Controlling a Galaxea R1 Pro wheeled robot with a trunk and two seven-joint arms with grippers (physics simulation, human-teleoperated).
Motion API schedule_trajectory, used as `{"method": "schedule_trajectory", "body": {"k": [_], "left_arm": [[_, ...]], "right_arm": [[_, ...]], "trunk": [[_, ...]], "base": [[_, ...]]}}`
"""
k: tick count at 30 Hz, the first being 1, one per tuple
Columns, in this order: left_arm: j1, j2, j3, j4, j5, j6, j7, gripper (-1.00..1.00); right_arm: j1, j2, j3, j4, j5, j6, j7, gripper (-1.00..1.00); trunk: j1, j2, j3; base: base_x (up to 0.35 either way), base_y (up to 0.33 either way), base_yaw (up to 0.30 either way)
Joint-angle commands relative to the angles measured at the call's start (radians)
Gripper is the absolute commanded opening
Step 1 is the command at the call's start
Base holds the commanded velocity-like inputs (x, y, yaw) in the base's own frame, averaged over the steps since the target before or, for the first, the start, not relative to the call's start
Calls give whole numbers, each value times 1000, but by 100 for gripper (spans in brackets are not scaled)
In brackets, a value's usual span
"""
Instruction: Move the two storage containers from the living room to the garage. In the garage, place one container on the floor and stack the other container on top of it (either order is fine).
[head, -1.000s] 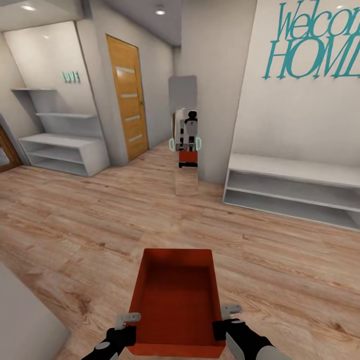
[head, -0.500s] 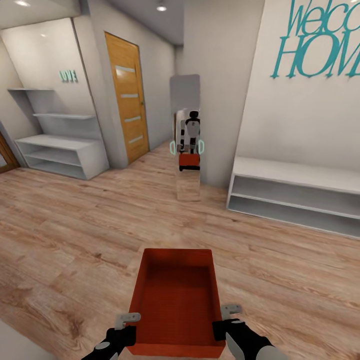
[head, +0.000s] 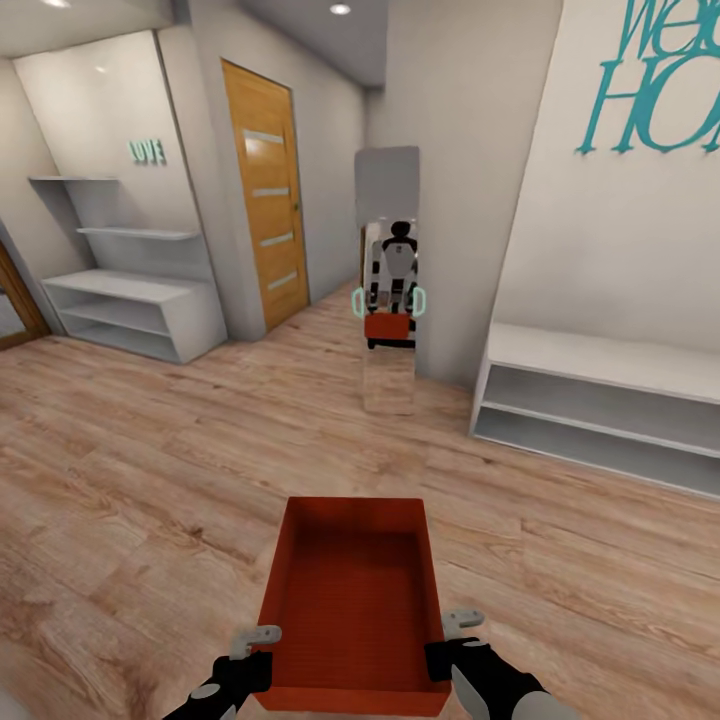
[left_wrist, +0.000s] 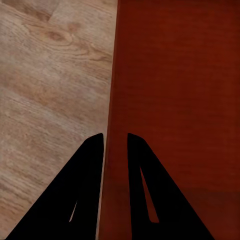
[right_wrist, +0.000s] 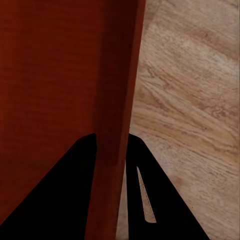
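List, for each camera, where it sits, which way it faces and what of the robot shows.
Head view: on the head, facing forward and down a wood-floored hall; both forearms hold the storage container.
Left wrist view: along the left gripper, jaws astride the container's wall.
Right wrist view: along the right gripper, likewise.
All three share the container and the wood floor.

The red-orange bin (head: 352, 600) looks like matt plastic, with a faint fine ribbing on the inside. The floor (head: 150, 450) is light wood plank, grainy with knots, low satin sheen. The door (head: 268, 200) is warm orange wood with frosted strips. The shelves (head: 600, 385) look smooth matt white, and the tall mirror (head: 388, 280) is glossy and reflective.
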Motion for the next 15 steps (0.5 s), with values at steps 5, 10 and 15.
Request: {"method": "schedule_trajectory", "body": {"k": [5, 10, 15], "left_arm": [[-1, 1, -1, 1, 7, -4, 8, -100], [-1, 1, -1, 1, 7, -4, 8, -100], [-1, 1, -2, 1, 7, -4, 8, -100]], "right_arm": [[0, -10, 1, -3, 20, 8, -9, -100], [0, -10, 1, -3, 21, 8, -9, -100], [0, -10, 1, -3, 20, 8, -9, -100]], "trunk": [[1, 0, -1], [1, 0, -1], [1, 0, -1]], "base": [[343, 0, 94], [343, 0, 233], [343, 0, 150]]}}
